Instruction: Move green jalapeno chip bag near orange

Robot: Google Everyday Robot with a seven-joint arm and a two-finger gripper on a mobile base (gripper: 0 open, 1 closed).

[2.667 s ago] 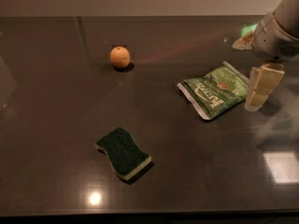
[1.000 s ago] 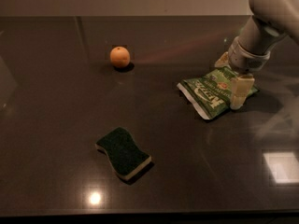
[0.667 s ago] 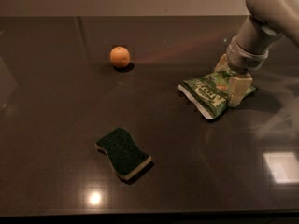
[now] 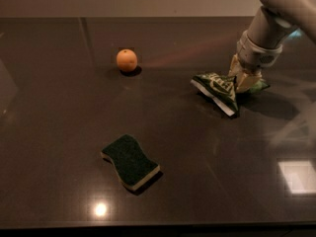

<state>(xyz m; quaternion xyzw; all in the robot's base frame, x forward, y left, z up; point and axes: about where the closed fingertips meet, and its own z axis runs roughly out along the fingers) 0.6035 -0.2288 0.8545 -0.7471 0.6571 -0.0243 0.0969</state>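
The green jalapeno chip bag (image 4: 219, 89) is at the right of the dark table, crumpled and tipped up on its right side. My gripper (image 4: 243, 80) comes down from the upper right and is shut on the bag's right part, its pale fingers (image 4: 245, 81) pinching the foil. The bag's left end still rests on or just above the table. The orange (image 4: 127, 60) sits on the table at the upper left of the bag, well apart from it.
A dark green wavy sponge (image 4: 130, 161) with a pale base lies at the front centre. The dark glossy table (image 4: 59, 122) carries bright light reflections at the front and right.
My gripper has come down onto the bag's right side and closed on it. The bag has crumpled and lifted on that side. The orange and sponge have not moved.
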